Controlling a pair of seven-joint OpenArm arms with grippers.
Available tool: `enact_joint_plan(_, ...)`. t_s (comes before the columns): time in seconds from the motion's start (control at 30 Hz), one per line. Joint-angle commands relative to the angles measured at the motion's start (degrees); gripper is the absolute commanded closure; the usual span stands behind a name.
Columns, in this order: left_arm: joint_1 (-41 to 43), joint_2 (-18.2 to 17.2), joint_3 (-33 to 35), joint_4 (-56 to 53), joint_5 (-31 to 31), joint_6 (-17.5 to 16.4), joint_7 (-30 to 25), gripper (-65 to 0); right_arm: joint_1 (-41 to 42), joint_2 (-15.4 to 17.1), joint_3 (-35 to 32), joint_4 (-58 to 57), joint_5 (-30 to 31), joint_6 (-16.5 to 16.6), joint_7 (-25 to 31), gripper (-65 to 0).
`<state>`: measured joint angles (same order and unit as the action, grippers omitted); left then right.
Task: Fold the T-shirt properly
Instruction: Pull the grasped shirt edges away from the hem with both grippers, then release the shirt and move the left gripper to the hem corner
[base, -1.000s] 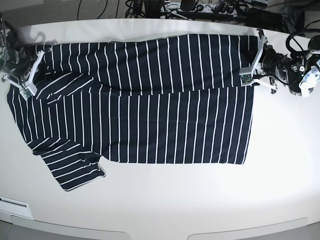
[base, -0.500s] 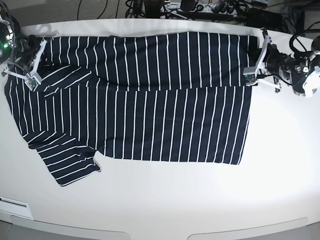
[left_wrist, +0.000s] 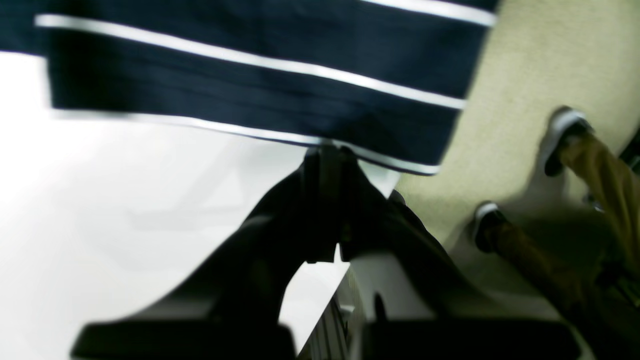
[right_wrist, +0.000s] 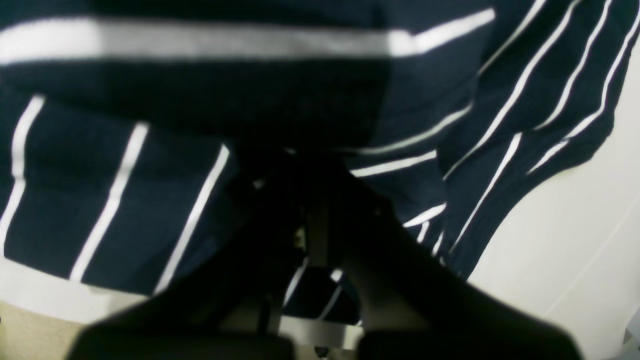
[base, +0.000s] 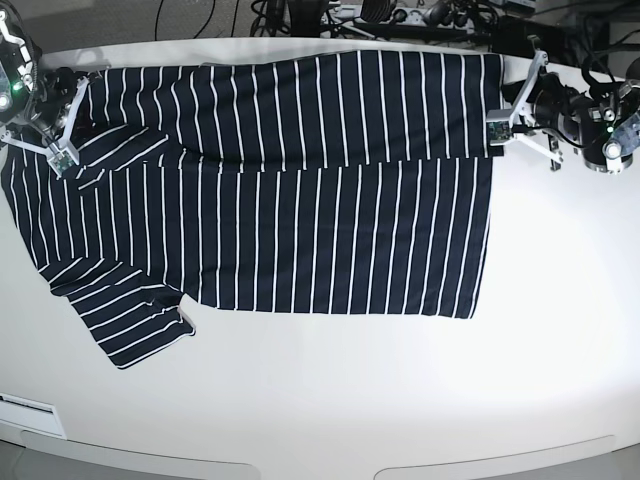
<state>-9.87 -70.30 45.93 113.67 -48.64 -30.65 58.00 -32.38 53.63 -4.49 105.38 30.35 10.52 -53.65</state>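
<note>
- The T-shirt (base: 300, 190) lies spread across the white surface (base: 400, 400), stretched between the two end effectors, with its far long edge folded over toward the near side so a doubled band runs along the far half.
- One striped sleeve (base: 135, 325) sticks out flat at the near corner on the right end effector's side, well apart from both end effectors.
- The left end effector (base: 497, 135) sits at the hem corner of the folded band; in the left wrist view its dark fingers (left_wrist: 325, 200) are pressed together on the T-shirt's (left_wrist: 250, 85) hem edge, with the cloth hanging just ahead of the tips.
- The right end effector (base: 62, 150) sits at the opposite end, by the shoulder and collar area; in the right wrist view its fingers (right_wrist: 320, 200) are closed on a bunched fold of the T-shirt (right_wrist: 150, 150), and striped cloth fills nearly everything ahead of it.
- Beyond the left end effector's tips, past the surface's edge, the left wrist view shows a beige floor (left_wrist: 540, 65) and a person's legs in brown trousers with dark shoes (left_wrist: 565, 135).
- Cables and dark equipment (base: 400, 15) lie along the far rim of the surface.
</note>
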Motion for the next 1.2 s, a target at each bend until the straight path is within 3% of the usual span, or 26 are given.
enact_joint_plan(0.0, -0.6, -1.3, -1.1, 0.7, -0.3, 0.6, -1.0, 0.0, -1.9, -0.1, -1.5, -1.8, 0.5, 0.8, -6.0, 0.0)
enact_joint_plan(0.17, -0.6, -1.3, -3.0, 0.7, -0.3, 0.9, -1.7, 0.0, -1.0, -0.1, 0.7, -1.8, -0.3, 0.5, -6.0, 0.0)
enact_joint_plan(0.2, -0.6, -1.3, -3.1, 0.7, -0.3, 0.9, -1.7, 0.0, -0.9, -0.1, 1.4, -1.8, -0.4, -0.4, -6.1, -2.0)
enact_joint_plan(0.27, -0.6, -1.3, -3.2, 0.7, -0.3, 0.9, -1.7, 0.0, -1.0, -0.1, 3.2, -1.4, 0.2, -0.3, -6.1, -12.8)
enact_joint_plan(0.37, -0.6, -1.3, -3.2, 0.7, -0.3, 0.8, -1.7, 0.0, -1.0, -0.1, 6.3, 0.1, 5.0, 3.4, -7.7, -21.3)
enact_joint_plan(0.6, -0.6, -1.3, -3.3, 0.7, -0.4, 0.8, -1.7, 0.0, -1.0, -0.1, 15.6, 6.9, 13.4, 8.8, -8.1, -21.5)
enact_joint_plan(0.83, -0.7, -0.5, -4.1, 0.7, -1.1, 0.8, -2.8, 0.0, -1.0, -0.1, 25.4, 12.8, 13.8, 10.3, -6.8, -21.5)
enact_joint_plan(0.9, -0.6, 0.4, -6.6, 0.7, -1.1, 1.3, -4.0, 0.0, -1.0, -0.2, 27.3, 12.8, 13.8, 9.9, -5.0, -21.5)
enact_joint_plan(1.03, -0.6, 3.4, -17.0, 0.1, -0.9, 5.5, -7.6, 0.0, -1.0, -0.4, 28.3, 12.8, 13.8, 8.9, -3.1, -21.5)
enact_joint_plan(1.17, -0.6, 10.0, -31.1, -4.1, 1.6, 12.9, -11.7, 0.0, -1.0, -0.6, 28.3, 12.8, 13.7, 8.0, -2.9, -21.5)
